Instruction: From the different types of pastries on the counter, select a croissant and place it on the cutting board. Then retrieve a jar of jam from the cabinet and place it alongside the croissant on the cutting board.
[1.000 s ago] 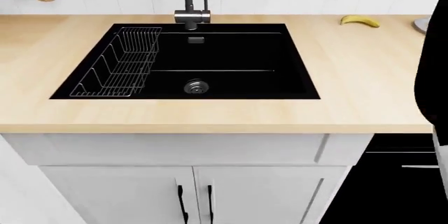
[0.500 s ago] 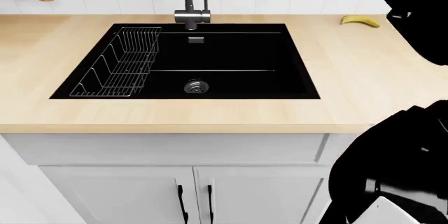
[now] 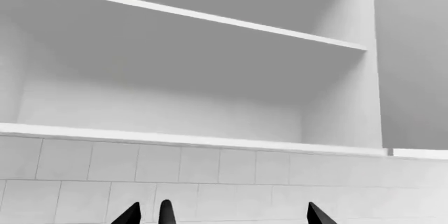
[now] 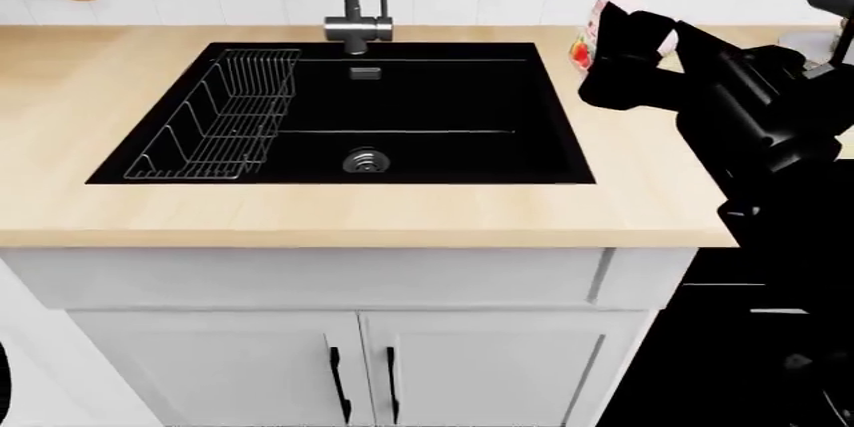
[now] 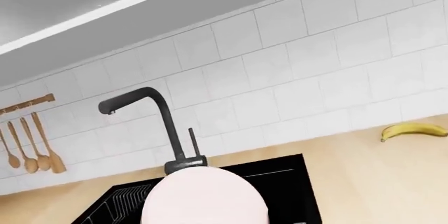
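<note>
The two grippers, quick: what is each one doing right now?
Left gripper: open, holding nothing, pointed at bare cabinet shelves.
Right gripper: closed on the jar of jam, held above the counter beside the sink.

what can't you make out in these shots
- Cutting board and croissant: in no view.
- Right gripper: head view shows it around the jar, but the arm hides the fingers; the right wrist view shows only the jar's pale end.
- Left gripper: only the fingertips show, cut by the left wrist view's edge; absent from the head view.
- Jar label: too small.
</note>
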You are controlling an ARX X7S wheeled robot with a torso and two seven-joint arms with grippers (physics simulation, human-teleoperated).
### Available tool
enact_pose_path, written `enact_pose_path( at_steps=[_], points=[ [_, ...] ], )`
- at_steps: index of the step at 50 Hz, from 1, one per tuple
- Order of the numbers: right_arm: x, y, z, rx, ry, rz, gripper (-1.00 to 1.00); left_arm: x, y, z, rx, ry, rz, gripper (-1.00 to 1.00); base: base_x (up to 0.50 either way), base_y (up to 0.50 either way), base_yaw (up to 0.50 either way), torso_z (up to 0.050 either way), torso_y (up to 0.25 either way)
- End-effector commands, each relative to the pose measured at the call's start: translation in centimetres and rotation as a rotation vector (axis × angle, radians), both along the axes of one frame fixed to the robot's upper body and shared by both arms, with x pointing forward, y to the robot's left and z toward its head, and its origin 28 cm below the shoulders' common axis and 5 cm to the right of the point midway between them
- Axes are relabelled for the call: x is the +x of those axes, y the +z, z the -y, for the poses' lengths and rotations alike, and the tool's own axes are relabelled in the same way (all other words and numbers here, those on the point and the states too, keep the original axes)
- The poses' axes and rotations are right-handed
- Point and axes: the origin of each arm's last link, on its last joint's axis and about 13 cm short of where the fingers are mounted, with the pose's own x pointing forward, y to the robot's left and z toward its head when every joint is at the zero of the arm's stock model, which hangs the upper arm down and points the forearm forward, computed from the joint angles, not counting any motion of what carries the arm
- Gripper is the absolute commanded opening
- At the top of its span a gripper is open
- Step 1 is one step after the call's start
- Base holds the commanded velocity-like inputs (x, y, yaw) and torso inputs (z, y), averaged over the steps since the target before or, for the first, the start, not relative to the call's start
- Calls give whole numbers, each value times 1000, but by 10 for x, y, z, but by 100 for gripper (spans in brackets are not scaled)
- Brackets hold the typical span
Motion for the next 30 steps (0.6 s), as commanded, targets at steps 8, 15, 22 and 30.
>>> enact_pose_path(
  at_steps=[8, 15, 22, 30],
  points=[
    [2, -27, 1, -25, -9, -64, -100, 21, -59, 4, -26, 55, -110, 100, -155, -173, 0, 0, 0],
    [4, -27, 2, -26, -21, -69, -100, 25, -63, 4, -40, 53, -130, 100, -26, -218, 0, 2, 0],
    [4, -24, 5, -19, -46, -56, -100, 25, -64, 6, -47, 42, -138, 100, 0, -374, 0, 0, 0],
    [3, -24, 7, -12, -58, -50, -100, 25, -65, 7, -47, 38, -141, 100, -10, -461, 0, 0, 0]
  ],
)
